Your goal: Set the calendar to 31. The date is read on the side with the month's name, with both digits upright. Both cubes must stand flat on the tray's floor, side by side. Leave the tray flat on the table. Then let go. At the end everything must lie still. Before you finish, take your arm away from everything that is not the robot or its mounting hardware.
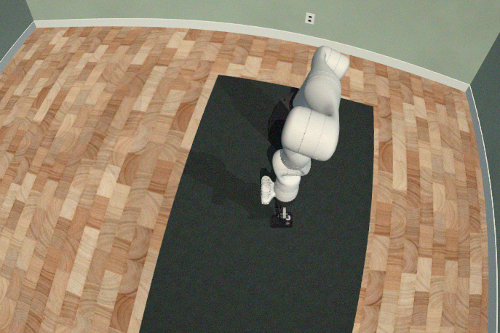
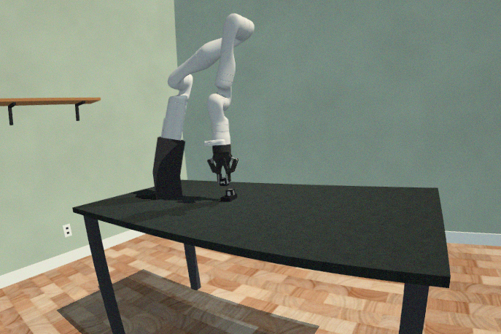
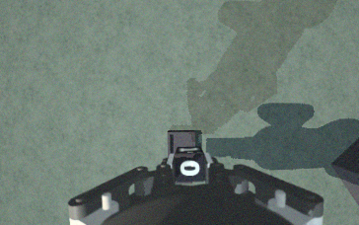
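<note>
Overhead, downturned pincer [image 2: 223, 181] clasping cube [image 3: 187, 168].

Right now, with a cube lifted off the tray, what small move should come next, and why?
Probably turn the wrist to reorient the held cube. The gripper is shut on it, above the tray, where the other cube sits. The face toward the wrist camera shows a 0, which 31 does not need.

A plain domestic-looking room is being shown. Pale green walls [image 2: 81, 47] with a white baseboard [image 1: 234, 27] are seen behind the fingers, patchwork wooden parquet [image 1: 73, 157] is lying well below them, and a wall socket [image 1: 309, 17] and a bracketed wooden shelf [image 2: 41, 101] are being displayed off to the side.
</note>
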Controlling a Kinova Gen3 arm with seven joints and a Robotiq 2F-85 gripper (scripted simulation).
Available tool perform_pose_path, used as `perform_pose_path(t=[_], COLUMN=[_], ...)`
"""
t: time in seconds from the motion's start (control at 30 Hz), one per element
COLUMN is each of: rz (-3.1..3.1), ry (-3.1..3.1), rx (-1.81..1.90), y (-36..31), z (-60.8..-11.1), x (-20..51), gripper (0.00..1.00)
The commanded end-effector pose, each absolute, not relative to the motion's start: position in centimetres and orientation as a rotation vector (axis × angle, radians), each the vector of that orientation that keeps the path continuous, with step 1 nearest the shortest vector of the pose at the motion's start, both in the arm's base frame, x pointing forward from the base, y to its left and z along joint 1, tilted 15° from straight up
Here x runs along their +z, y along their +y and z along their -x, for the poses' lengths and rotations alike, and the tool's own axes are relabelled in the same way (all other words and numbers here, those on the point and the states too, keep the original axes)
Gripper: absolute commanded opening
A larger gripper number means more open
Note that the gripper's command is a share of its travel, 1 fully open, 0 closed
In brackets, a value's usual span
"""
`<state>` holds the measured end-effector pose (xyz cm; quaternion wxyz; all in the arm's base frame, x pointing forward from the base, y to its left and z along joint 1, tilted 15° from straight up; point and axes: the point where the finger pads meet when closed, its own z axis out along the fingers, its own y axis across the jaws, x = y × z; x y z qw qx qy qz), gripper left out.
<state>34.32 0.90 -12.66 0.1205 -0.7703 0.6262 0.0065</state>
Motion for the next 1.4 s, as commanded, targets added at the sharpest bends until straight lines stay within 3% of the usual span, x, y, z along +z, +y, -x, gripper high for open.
perform_pose_path(t=[0.0, 1.37], rz=[2.234, 2.417], ry=[1.829, 1.598], rx=[-0.015, -0.062], y=[0.1, 0.2], z=[-35.0, -34.7], x=[-10.1, -8.3], gripper=[0.26, 0.26])
